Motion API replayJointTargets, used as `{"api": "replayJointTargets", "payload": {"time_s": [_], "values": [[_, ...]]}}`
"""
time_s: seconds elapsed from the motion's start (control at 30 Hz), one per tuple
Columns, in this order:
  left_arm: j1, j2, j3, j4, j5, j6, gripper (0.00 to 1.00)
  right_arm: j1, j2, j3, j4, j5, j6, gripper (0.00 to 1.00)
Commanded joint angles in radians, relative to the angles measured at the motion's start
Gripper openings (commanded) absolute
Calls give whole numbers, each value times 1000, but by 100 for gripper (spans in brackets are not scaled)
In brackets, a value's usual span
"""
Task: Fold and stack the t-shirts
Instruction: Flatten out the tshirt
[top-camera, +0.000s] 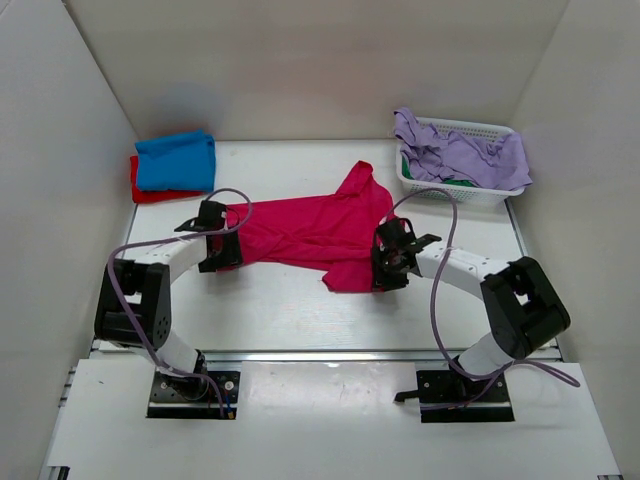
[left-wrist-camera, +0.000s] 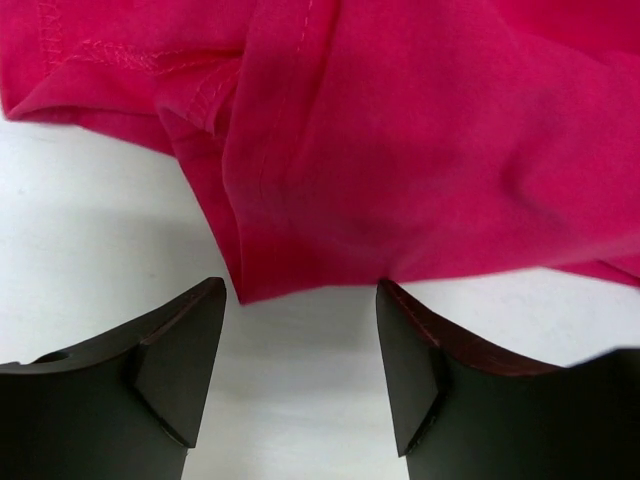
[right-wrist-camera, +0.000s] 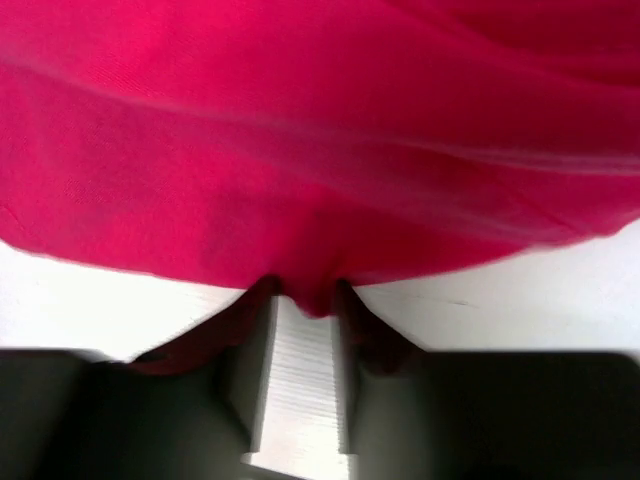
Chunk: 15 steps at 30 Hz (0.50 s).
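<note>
White table (top-camera: 300, 310), plain white walls (top-camera: 320, 60)

I've the spread t-shirt (top-camera: 305, 230) on the counter (top-camera: 290, 312) between left pincer (top-camera: 230, 246) and right pincer (top-camera: 382, 268); folded shirts (top-camera: 175, 163) behind-left, basket (top-camera: 455, 192) behind-right

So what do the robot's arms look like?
The left arm and the right arm are white with chunky black joints, on flat black base plates. A thin lilac cable loops along each. The left gripper has dark wedge-shaped fingers.
</note>
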Motion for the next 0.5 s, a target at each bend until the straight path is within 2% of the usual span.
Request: {"api": "replayJointTargets", "payload": {"time_s": [0.0, 0.03, 0.07, 0.1, 0.13, 0.17, 0.2, 0.3, 0.47], "values": [[-9, 44, 52, 46, -34, -5, 70, 22, 34, 20, 7, 38, 23, 23], [-14, 56, 60, 51, -32, 0, 69, 22, 34, 14, 10, 35, 14, 19], [-14, 68, 62, 62, -32, 4, 64, 19, 31, 13, 18, 28, 11, 6], [-18, 79, 66, 66, -32, 6, 49, 17, 25, 17, 10, 21, 10, 0], [-21, 95, 72, 80, -28, 13, 35, 13, 21, 14, 2, 7, -3, 0], [-20, 107, 76, 77, -35, 15, 7, 10, 10, 16, -8, 5, -16, 1], [-24, 107, 77, 76, -35, 20, 0, 11, -5, 32, -49, -17, -30, 0], [-26, 70, 74, 47, -24, 33, 0, 34, -73, 91, -181, -56, -92, 0], [-6, -68, 34, -16, -10, 59, 0, 23, -214, 233, -497, -240, -168, 0]]}}
